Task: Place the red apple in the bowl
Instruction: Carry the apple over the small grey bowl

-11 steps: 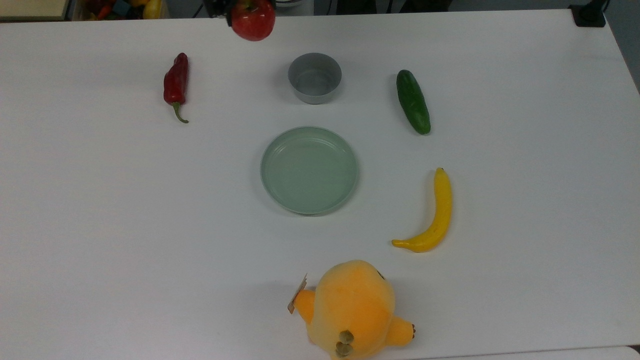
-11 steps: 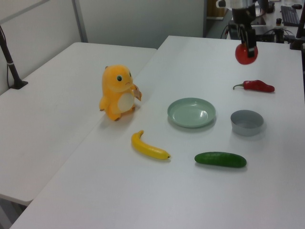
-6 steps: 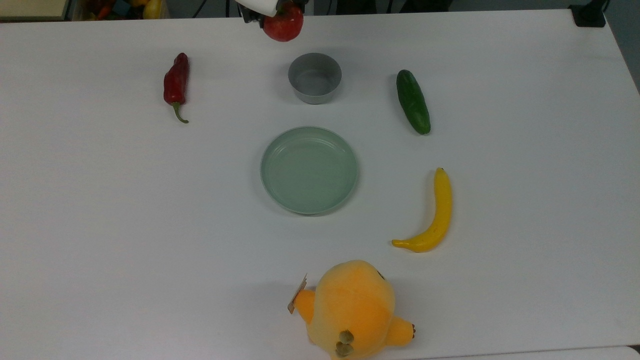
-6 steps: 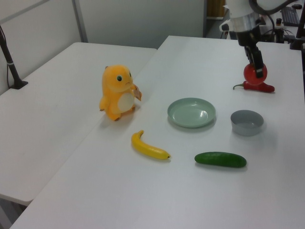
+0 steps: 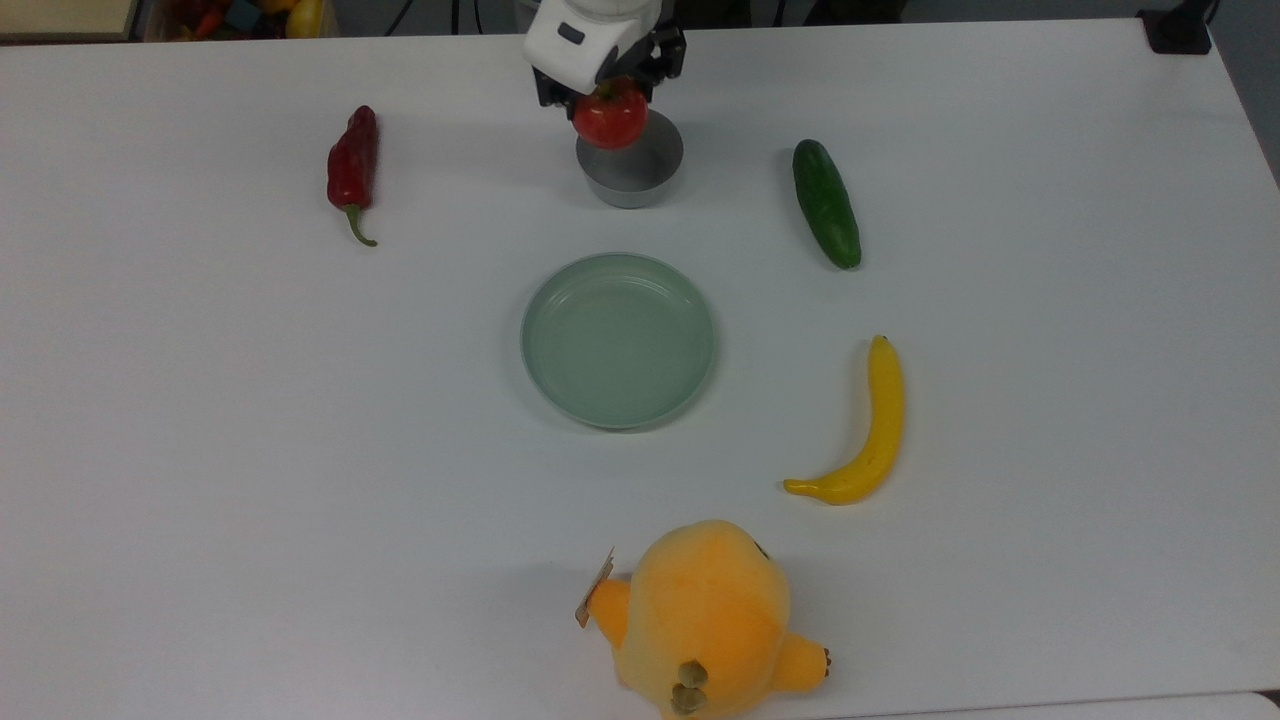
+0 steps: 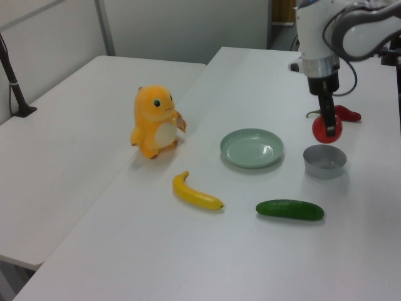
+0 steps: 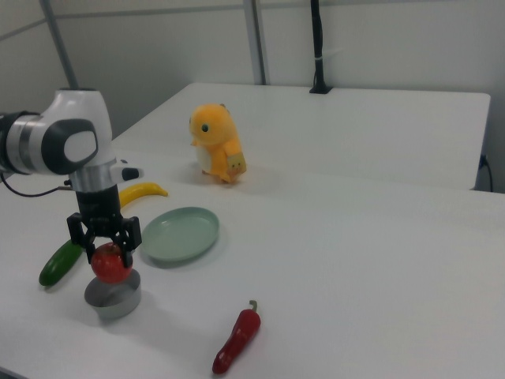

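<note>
white table (image 5: 200,400) | jaws clamp red apple (image 5: 610,118) | seemingly above bowl (image 5: 640,180) rim

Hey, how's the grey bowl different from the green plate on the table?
The bowl is grey, small and deep with upright sides; the plate is pale green, wider and shallow. The end effector holds the red apple just above the bowl; nothing hangs over the plate. Both are round and empty.

The arm (image 7: 55,142) is glossy white with rounded grey joint bands, ending in a black gripper (image 7: 105,237).
</note>
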Action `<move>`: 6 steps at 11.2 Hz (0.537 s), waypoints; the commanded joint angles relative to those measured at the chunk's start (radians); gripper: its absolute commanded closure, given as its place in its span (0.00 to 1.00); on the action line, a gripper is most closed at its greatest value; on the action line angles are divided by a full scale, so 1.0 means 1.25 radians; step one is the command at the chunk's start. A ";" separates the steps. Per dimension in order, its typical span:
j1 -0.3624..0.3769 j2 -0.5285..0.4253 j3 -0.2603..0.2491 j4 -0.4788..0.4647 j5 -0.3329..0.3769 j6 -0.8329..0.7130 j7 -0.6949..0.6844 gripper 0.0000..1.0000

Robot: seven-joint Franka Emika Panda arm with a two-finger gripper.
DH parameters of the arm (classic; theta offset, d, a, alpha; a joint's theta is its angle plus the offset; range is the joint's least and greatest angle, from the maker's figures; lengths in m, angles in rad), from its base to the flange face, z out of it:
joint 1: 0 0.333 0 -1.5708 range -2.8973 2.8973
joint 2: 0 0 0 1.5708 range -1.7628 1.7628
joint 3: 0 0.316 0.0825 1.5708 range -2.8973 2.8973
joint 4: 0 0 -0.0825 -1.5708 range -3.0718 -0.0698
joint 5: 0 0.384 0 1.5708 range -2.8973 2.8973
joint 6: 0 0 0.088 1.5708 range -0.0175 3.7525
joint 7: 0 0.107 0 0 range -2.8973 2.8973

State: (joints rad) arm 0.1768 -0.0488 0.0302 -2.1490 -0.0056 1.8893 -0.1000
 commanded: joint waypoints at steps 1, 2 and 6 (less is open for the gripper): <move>0.007 -0.027 0.024 -0.096 0.008 0.141 0.089 0.79; 0.007 -0.028 0.035 -0.118 0.008 0.171 0.103 0.79; 0.007 -0.026 0.042 -0.158 0.008 0.239 0.130 0.77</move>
State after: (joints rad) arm 0.1774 -0.0490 0.0834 -2.2959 -0.0055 2.1377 0.0300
